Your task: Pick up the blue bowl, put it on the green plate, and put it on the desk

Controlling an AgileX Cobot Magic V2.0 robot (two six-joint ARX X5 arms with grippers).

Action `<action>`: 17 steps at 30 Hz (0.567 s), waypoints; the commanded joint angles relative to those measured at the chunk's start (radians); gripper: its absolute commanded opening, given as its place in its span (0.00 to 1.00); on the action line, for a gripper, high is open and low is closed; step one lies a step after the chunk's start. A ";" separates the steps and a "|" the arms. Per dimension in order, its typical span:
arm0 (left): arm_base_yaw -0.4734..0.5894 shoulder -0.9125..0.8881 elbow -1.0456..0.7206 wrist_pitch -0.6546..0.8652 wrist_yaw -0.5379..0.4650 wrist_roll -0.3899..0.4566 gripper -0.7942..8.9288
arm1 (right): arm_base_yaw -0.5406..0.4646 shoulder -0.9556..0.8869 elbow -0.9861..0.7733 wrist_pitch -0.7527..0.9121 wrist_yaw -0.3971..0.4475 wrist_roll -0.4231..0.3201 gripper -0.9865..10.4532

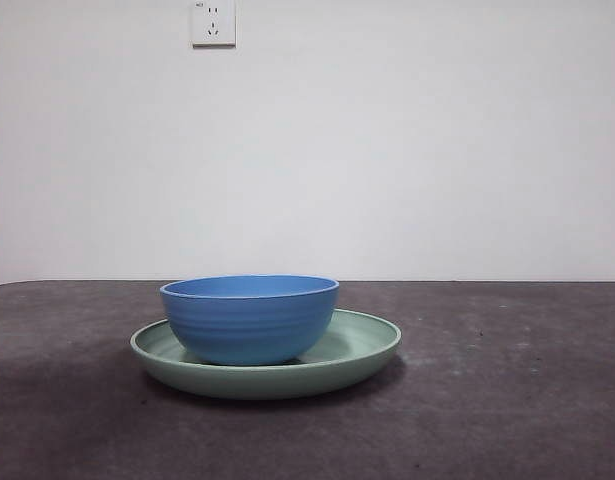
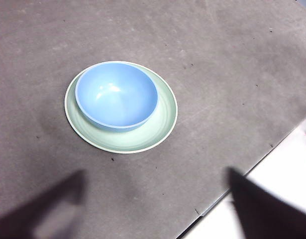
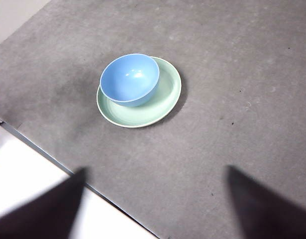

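Observation:
The blue bowl (image 1: 249, 318) stands upright inside the green plate (image 1: 357, 352), set toward one side of it, and the plate lies on the desk (image 1: 507, 400). Both wrist views look down on the pair from well above: bowl (image 2: 116, 95) on plate (image 2: 160, 124) in the left one, bowl (image 3: 130, 78) on plate (image 3: 162, 99) in the right one. My left gripper (image 2: 157, 209) is open and holds nothing. My right gripper (image 3: 155, 206) is open too, with nothing in it. Neither gripper appears in the front view.
A white wall with a power socket (image 1: 213, 22) stands behind the desk. The desk's edge (image 2: 227, 191) with pale floor beyond lies near my left gripper, and the edge (image 3: 48, 157) runs below my right gripper.

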 commanded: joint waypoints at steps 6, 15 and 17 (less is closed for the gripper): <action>-0.008 0.002 0.006 0.014 -0.006 0.002 0.11 | 0.008 0.006 0.013 -0.030 0.000 0.000 0.11; -0.008 0.002 0.006 0.013 -0.006 0.002 0.11 | 0.008 0.006 0.013 -0.027 0.000 0.000 0.11; -0.008 0.002 0.006 0.013 -0.006 0.002 0.11 | 0.008 0.006 0.013 -0.026 0.000 0.000 0.11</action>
